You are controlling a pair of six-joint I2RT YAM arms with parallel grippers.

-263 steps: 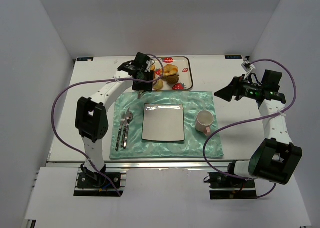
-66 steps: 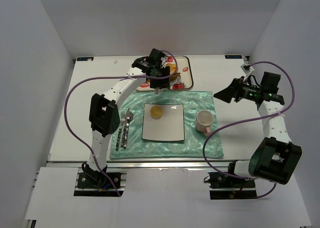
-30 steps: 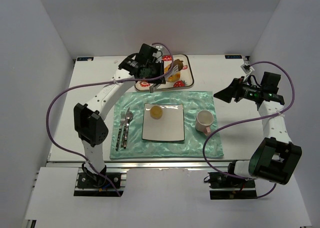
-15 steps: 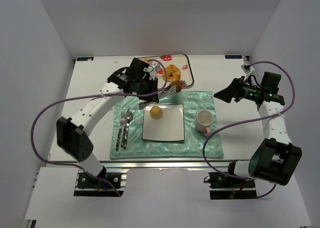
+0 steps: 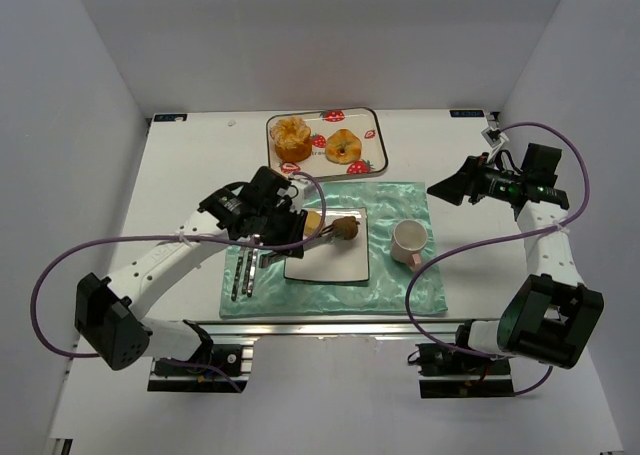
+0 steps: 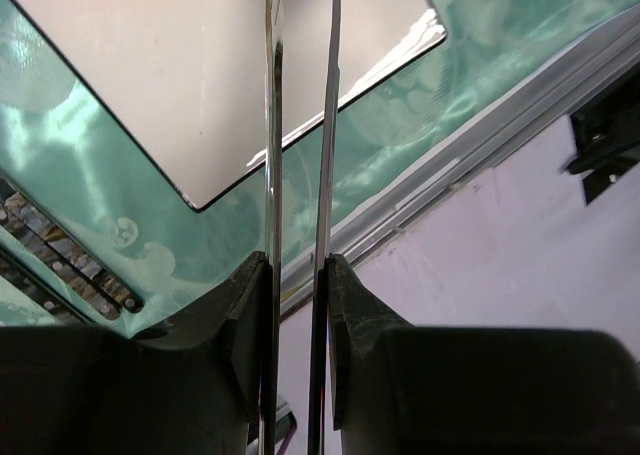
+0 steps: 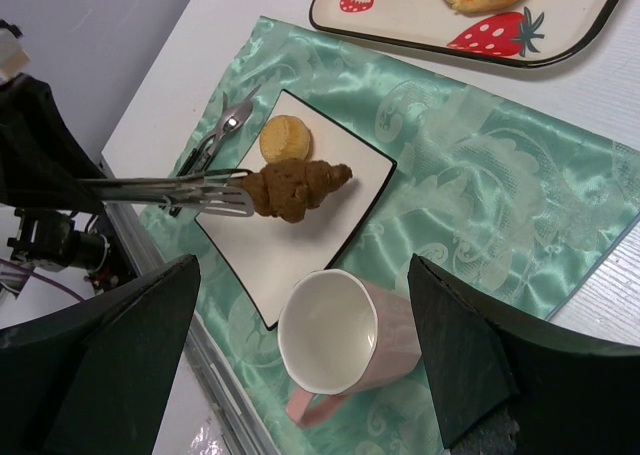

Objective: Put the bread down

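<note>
My left gripper (image 5: 287, 231) is shut on metal tongs (image 5: 318, 232), and the tongs' tips pinch a brown croissant-shaped bread (image 5: 346, 228) just above the white square plate (image 5: 330, 263). In the right wrist view the bread (image 7: 296, 188) hangs from the tongs (image 7: 185, 189) over the plate (image 7: 300, 250), beside a small round bun (image 7: 284, 137) lying on it. The left wrist view shows only the two tong arms (image 6: 272, 125) between my left gripper's (image 6: 298, 265) jaws; the bread is out of that view. My right gripper (image 7: 301, 259) stands open and holds nothing, off to the right (image 5: 446, 187).
A strawberry-print tray (image 5: 370, 140) at the back holds two more pastries (image 5: 291, 132). A pink cup (image 5: 408, 241) stands right of the plate on the green placemat (image 5: 400, 200). Cutlery (image 5: 245, 270) lies left of the plate, under my left arm.
My left arm has swung from the tray toward me, bringing the brown bread in the tongs over the plate. The round bun came onto the plate earlier. The right arm is still.
</note>
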